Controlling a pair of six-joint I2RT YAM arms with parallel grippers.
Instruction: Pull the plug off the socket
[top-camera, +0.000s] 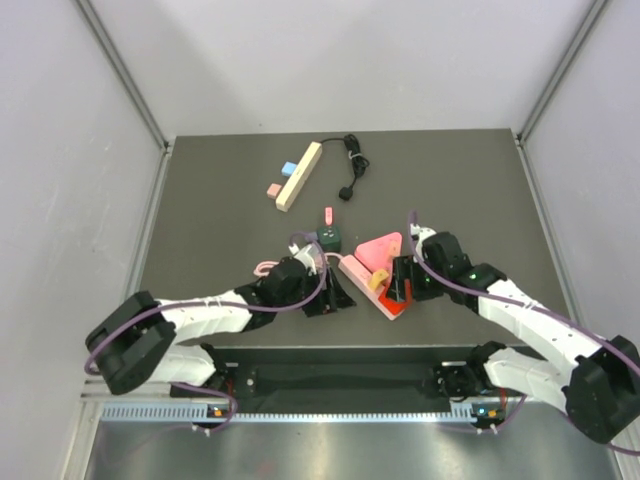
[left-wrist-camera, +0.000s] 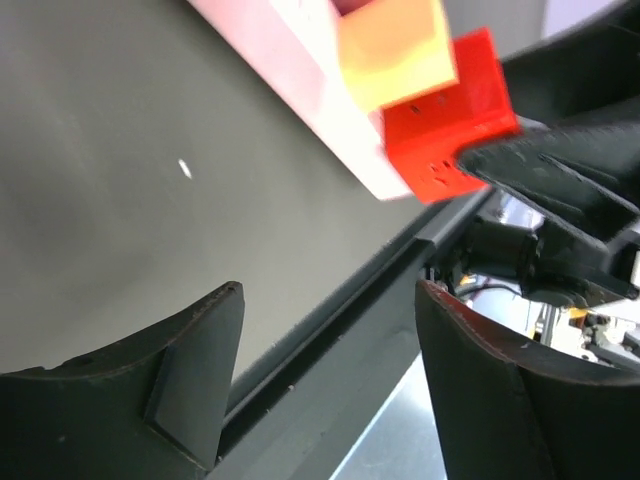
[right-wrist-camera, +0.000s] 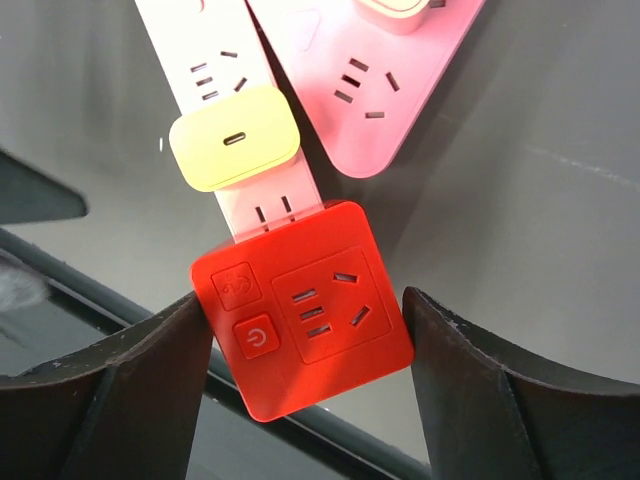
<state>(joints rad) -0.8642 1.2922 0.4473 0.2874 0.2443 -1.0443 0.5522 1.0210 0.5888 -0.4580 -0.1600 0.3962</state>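
Currently the yellow plug is seated in the pale pink power strip, just beside the red socket block that forms the strip's near end. The red socket block is clamped by the right gripper, with one finger pressed against each of its sides. The left gripper is held with its jaws spread wide and nothing between them, near the red socket block and a little in from the table's front edge. A pink triangular socket is seen lying against the strip, on the far side from the red socket block. A cream strip and a black cable are placed well apart from the red socket block, towards the back of the table.
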